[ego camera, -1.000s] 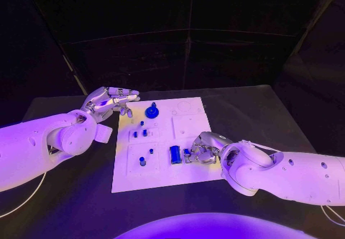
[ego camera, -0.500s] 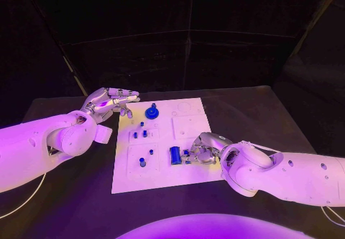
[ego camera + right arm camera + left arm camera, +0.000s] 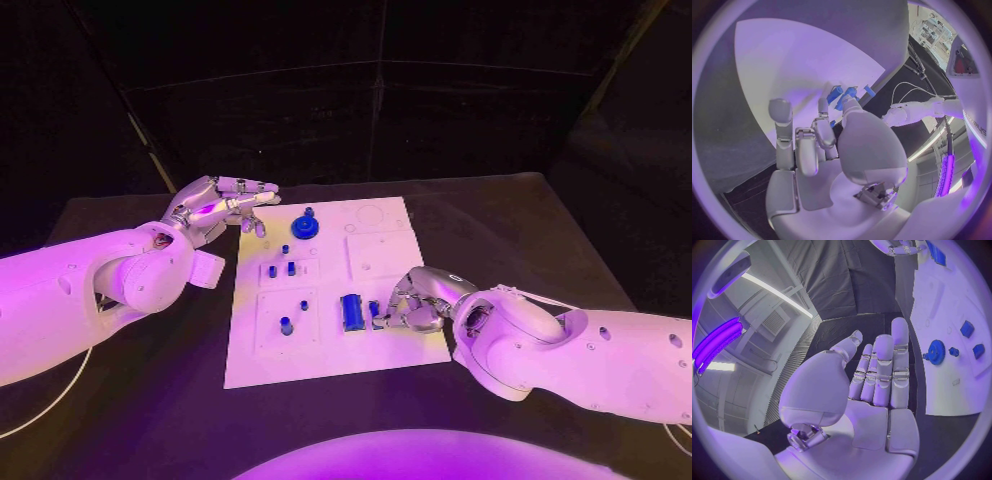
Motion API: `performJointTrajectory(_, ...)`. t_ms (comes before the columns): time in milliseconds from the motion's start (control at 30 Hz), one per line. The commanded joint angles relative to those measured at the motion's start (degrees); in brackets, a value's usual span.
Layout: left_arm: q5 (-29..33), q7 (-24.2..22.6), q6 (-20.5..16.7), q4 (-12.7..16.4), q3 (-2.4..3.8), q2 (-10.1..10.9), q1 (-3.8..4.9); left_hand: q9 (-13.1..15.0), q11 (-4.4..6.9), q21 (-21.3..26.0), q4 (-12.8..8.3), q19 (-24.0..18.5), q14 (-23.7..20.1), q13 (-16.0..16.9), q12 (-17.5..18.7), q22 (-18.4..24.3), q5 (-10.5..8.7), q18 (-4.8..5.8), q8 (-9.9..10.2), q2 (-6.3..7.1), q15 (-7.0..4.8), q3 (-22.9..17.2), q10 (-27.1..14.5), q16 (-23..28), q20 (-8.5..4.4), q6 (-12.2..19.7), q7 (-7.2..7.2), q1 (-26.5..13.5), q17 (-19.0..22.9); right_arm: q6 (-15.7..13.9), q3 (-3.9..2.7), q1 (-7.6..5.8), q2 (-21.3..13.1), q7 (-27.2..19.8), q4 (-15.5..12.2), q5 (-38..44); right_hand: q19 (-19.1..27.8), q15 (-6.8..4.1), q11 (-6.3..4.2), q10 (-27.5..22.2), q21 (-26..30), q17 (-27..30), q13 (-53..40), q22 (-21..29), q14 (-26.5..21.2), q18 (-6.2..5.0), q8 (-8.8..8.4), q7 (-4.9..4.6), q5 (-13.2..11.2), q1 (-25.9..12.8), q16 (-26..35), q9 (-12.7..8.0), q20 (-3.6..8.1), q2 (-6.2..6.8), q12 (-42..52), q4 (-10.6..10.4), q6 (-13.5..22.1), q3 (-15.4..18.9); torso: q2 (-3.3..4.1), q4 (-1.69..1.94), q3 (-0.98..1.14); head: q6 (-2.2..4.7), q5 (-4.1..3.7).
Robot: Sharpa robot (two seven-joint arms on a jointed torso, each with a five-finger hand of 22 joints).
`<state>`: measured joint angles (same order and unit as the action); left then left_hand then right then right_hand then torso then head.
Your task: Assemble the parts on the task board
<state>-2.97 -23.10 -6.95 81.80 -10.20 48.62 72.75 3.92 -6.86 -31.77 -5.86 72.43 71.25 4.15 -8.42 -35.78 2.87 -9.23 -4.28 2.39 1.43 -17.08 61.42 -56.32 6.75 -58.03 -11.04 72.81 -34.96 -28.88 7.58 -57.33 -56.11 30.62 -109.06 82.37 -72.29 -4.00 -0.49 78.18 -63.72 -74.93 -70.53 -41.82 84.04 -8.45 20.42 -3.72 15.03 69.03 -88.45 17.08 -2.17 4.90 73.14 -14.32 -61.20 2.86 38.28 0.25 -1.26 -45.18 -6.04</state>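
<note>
My right robot hand (image 3: 408,306) was at a small blue part (image 3: 375,309) on the task board (image 3: 378,250), its fingertip hiding only a little of it. My left robot hand (image 3: 216,205) hung empty, fingers apart, beside the board's far corner.

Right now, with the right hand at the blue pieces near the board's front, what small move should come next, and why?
Probably lift the right hand a little, as the small blue part stands beside the blue block, not between its fingertips. The left hand hovers flat near the blue gear, holding nothing, so it can wait.
</note>
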Motion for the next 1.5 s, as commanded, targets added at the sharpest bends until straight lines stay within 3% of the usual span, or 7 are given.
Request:
performJointTrajectory(33,0.2,-0.4,0.3,0.0,0.04,0.0,0.07,0.0,0.07,0.1,0.0,0.4,-0.3,0.1,-0.2,0.0,-0.17,-1.16,-0.3,-0.37,0.12,0.2,-0.4,-0.3,0.24,0.3,0.24,0.3,0.1,1.6,-0.01,-0.07,-0.4,-2.1,-0.5,0.2,0.3,-0.02,0.15,-0.2,0.2,-11.7,0.1,0.1,5.2,0.39,-0.38,-0.17,0.3,0.6,0.3,0.1,-0.09,-0.14,-0.3,0.0,0.4,0.3,-0.07,-0.05,-0.04,-0.04,-0.11)
performJointTrajectory(267,0.2,-0.4,0.4,-0.2,0.03,-0.2,0.07,0.0,0.07,0.1,0.0,0.4,-0.3,0.1,-0.2,0.0,-0.17,-1.16,-0.3,-0.37,0.12,0.2,-0.4,-0.3,0.24,0.3,0.24,0.3,0.1,2.8,0.0,-0.07,-0.6,-2.3,0.0,-0.1,0.4,0.0,0.18,-0.3,0.3,-11.5,0.1,0.2,5.2,0.37,-0.39,-0.2,0.4,1.0,0.4,0.1,-0.12,-0.36,-0.4,0.1,0.4,0.4,0.06,0.18,-0.03,0.17,-0.24)
performJointTrajectory(733,0.2,-0.4,0.4,-0.1,0.03,-0.2,0.06,0.0,0.07,0.1,0.0,0.4,-0.3,0.1,-0.2,0.0,-0.17,-1.16,-0.3,-0.37,0.12,0.2,-0.4,-0.3,0.24,0.3,0.24,0.3,0.1,4.8,0.0,-0.08,0.9,-1.1,2.1,-0.1,0.4,0.02,0.18,-0.3,0.4,-11.6,0.0,0.2,5.2,0.36,-0.36,-0.19,0.5,1.6,0.4,0.2,-0.14,-1.22,-0.4,0.1,0.4,0.6,0.07,0.12,-0.01,-0.1,0.01)
performJointTrajectory(1067,0.2,-0.3,0.5,-0.1,0.01,-0.2,0.06,0.0,0.07,0.1,0.0,0.4,-0.3,0.1,-0.2,0.0,-0.17,-1.16,-0.3,-0.37,0.12,0.2,-0.4,-0.3,0.24,0.3,0.24,0.3,0.1,4.2,0.0,-0.08,1.9,-0.2,3.1,0.6,0.4,0.0,0.15,-0.1,0.4,-11.5,-0.2,0.1,5.2,0.37,-0.28,-0.17,0.5,2.4,0.4,0.3,-0.14,-2.07,-0.2,0.4,0.3,0.8,0.05,0.11,-0.03,-0.18,0.16)
performJointTrajectory(1333,0.2,-0.3,0.4,-0.1,-0.05,-0.1,0.06,0.0,0.07,0.1,0.0,0.4,-0.3,0.1,-0.2,0.0,-0.17,-1.16,-0.3,-0.37,0.12,0.2,-0.4,-0.3,0.24,0.3,0.24,0.3,0.1,3.9,-0.01,-0.08,0.5,-4.6,1.8,-2.5,0.6,0.04,0.23,-0.3,0.7,-11.3,0.0,0.6,5.1,0.31,-0.36,-0.27,0.6,2.3,0.5,0.3,-0.16,-1.47,-0.4,0.4,0.5,1.8,0.02,0.03,-0.01,0.09,0.19)
performJointTrajectory(1433,0.2,-0.4,0.4,-0.2,-0.09,-0.1,0.06,0.0,0.07,0.1,0.0,0.4,-0.3,0.1,-0.2,0.0,-0.17,-1.16,-0.3,-0.37,0.12,0.2,-0.4,-0.3,0.24,0.3,0.24,0.3,0.1,3.6,-0.02,-0.1,-0.6,-8.6,1.1,-6.1,2.3,0.27,0.54,-1.4,3.0,-8.8,1.2,4.2,4.5,-0.24,-0.92,-0.65,0.7,2.2,2.0,0.1,-0.31,-1.3,-1.6,0.2,1.6,2.7,0.0,0.11,-0.02,0.21,0.12)
performJointTrajectory(1500,0.2,-0.5,0.4,-0.2,-0.13,-0.1,0.06,0.0,0.08,0.1,0.0,0.4,-0.4,0.1,-0.3,0.1,-0.17,-1.15,-0.3,-0.41,0.11,0.3,-0.4,-0.3,0.24,0.3,0.25,0.3,0.1,3.6,-0.03,-0.13,-1.3,-12.9,0.9,-11.1,6.2,0.82,1.27,-4.8,8.5,-3.6,5.3,12.5,3.1,-1.39,-1.92,-1.48,0.9,2.7,5.4,-0.2,-0.77,-1.6,-5.5,0.3,3.7,3.2,-0.03,0.14,-0.04,0.41,0.08)
